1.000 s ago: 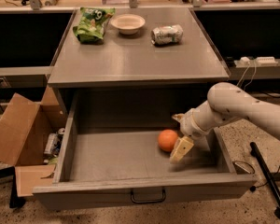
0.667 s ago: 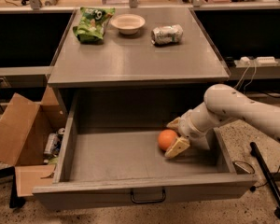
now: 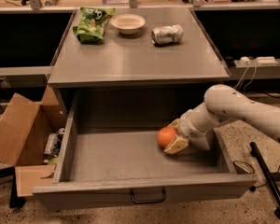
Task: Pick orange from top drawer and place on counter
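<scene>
The orange [image 3: 166, 136] lies on the floor of the open top drawer [image 3: 112, 155], right of its middle. My gripper [image 3: 171, 135] reaches into the drawer from the right on a white arm. Its cream fingers [image 3: 176, 145] sit on either side of the orange and press against it, so it is shut on the orange. The orange still rests low on the drawer floor. The grey counter [image 3: 135, 59] is the cabinet top directly above the drawer.
On the counter stand a green snack bag [image 3: 92, 24], a beige bowl [image 3: 128, 23] and a crushed silver can [image 3: 167, 34]. An open cardboard box [image 3: 25, 139] stands left of the drawer. A black pole [image 3: 268, 178] lies on the floor at right.
My gripper has slid left along the drawer floor until its fingers enclose the orange. The orange has barely moved.
</scene>
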